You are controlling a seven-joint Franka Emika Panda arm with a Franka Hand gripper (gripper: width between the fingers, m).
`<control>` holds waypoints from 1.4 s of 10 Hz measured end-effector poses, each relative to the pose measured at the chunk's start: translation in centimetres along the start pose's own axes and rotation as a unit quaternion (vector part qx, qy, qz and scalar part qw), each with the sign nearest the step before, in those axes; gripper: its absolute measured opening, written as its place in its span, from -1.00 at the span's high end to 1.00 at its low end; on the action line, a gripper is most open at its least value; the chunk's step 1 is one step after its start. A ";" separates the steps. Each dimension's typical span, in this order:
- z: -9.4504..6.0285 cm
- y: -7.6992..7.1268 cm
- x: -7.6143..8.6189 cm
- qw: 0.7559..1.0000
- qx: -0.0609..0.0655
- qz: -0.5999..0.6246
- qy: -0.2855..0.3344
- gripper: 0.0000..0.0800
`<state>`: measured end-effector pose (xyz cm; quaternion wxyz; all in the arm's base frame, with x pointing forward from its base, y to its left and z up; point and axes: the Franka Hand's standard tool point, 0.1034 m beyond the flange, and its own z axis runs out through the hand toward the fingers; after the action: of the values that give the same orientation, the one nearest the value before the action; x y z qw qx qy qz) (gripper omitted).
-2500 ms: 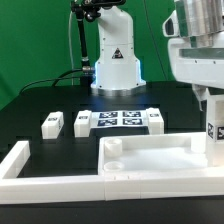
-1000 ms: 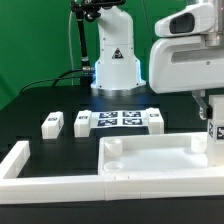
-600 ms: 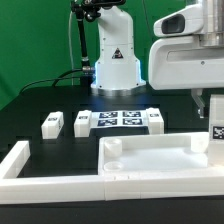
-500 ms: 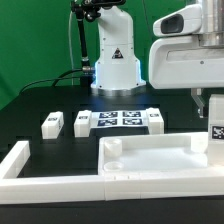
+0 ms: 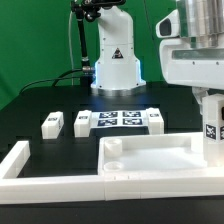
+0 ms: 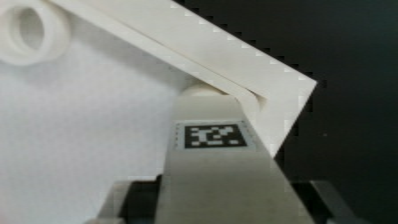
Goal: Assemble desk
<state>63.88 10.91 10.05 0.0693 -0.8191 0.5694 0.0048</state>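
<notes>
Desk top point(image 5: 150, 158) is laid on the bench point(image 5: 40, 100); a tagged leg point(image 5: 211, 130) is gripped by the fingers point(image 6: 139, 203) at its corner.

no words or numbers can be read. a black-and-white square tag point(image 6: 217, 137) stands on the leg point(image 6: 222, 175) gripped in the hand point(image 6: 222, 205). well away from the hand, the marker board point(image 5: 118, 120) carries several such tags, and the loose legs point(image 5: 51, 124) beside it bear tags too. far behind the hand, a dark triangular sign point(image 5: 115, 56) marks the white robot base point(image 5: 116, 74).
</notes>
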 end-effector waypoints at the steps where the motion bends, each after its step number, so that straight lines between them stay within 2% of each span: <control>1: 0.0 0.0 0.0 0.999 0.003 0.045 -0.002 0.28; 3: 0.1 0.0 -0.3 0.993 0.012 0.119 -0.008 0.28; 7: 0.1 -0.1 -0.6 0.977 0.012 0.215 -0.009 0.28; 8: 0.1 -0.1 -0.6 0.977 0.012 0.210 -0.009 0.16; 9: 0.2 -0.1 -0.6 0.979 0.012 0.202 -0.009 0.16; 10: 0.2 -0.1 -0.7 0.984 0.012 0.178 -0.009 -0.32; 11: 0.1 -0.1 -0.9 0.993 0.005 0.115 -0.009 -0.53; 13: 0.2 -0.2 -1.1 0.999 0.005 -0.043 -0.005 -0.60; 14: 0.2 -0.3 -1.4 0.998 0.006 -0.069 -0.005 -0.62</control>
<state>63.67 12.33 10.01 0.0770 -0.8560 0.5112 0.0011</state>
